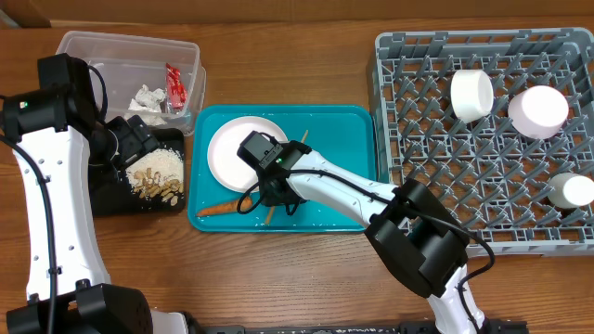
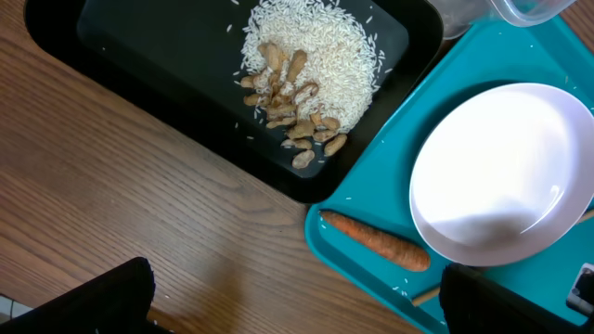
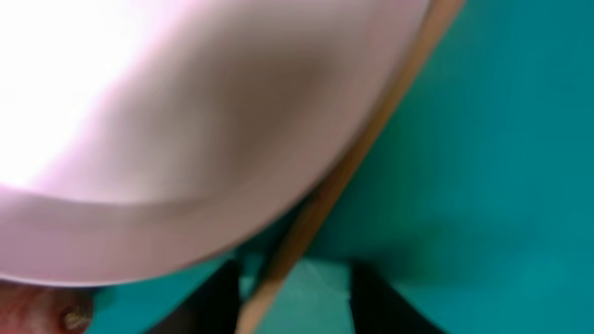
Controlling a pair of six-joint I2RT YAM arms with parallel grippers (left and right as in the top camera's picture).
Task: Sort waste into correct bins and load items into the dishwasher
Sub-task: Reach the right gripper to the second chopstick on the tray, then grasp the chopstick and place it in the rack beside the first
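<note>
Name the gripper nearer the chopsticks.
Right. The right gripper is down on the teal tray, fingers either side of a chopstick; the left gripper hovers off by the black tray.

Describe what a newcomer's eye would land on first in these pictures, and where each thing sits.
The teal tray at centre stands out, holding a large white bowl and an orange carrot, with the right hand low over a wooden chopstick beside them. To its right, a grey dish rack holds three white dishes.

Teal tray point(image 1: 345, 139), white bowl point(image 1: 230, 153), orange carrot point(image 1: 221, 207) — black tray point(image 1: 116, 200) w/ pale rice point(image 1: 163, 164), grey rack point(image 1: 445, 167).
</note>
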